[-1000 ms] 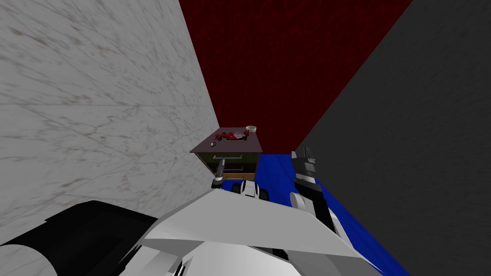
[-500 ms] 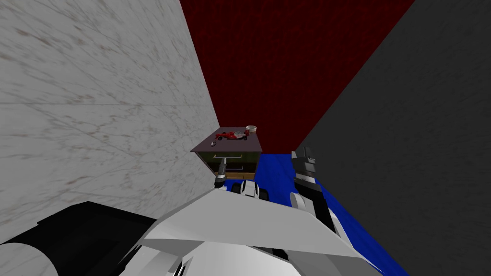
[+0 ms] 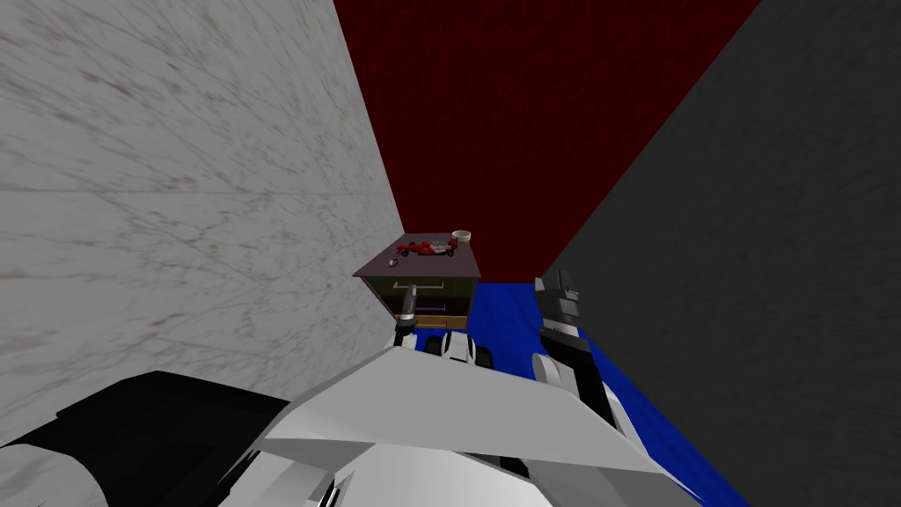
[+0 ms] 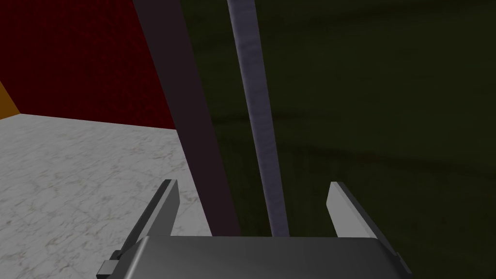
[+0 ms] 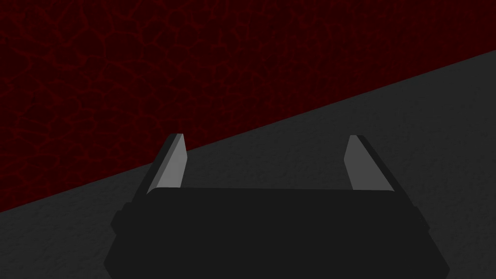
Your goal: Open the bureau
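Left hand (image 4: 252,182), spread wide, straddles bureau (image 4: 387,97) handle (image 4: 260,121) with clearance.

My count: 1 bureau (image 3: 453,296). On its top: 1 red toy car (image 3: 425,249), 1 white cup (image 3: 461,236), 1 small grey item (image 3: 392,262). 2 arms' ends: left end effector (image 4: 252,183), right end effector (image 5: 266,136).

My left gripper (image 4: 253,183) is a dark grey box with a soft sheen along its rounded edge and a small square lug at one corner. Its two fingers (image 4: 345,209) are thin, pale grey blades with darker backs. My right gripper (image 5: 266,136) has a blacker box with bevelled corners and the same pale blades (image 5: 357,162). In the head view my left arm (image 3: 406,308) is slim and dark grey, ending in a pale joint. My right arm (image 3: 560,310) is blocky and dark, with white and black segments nearer me.
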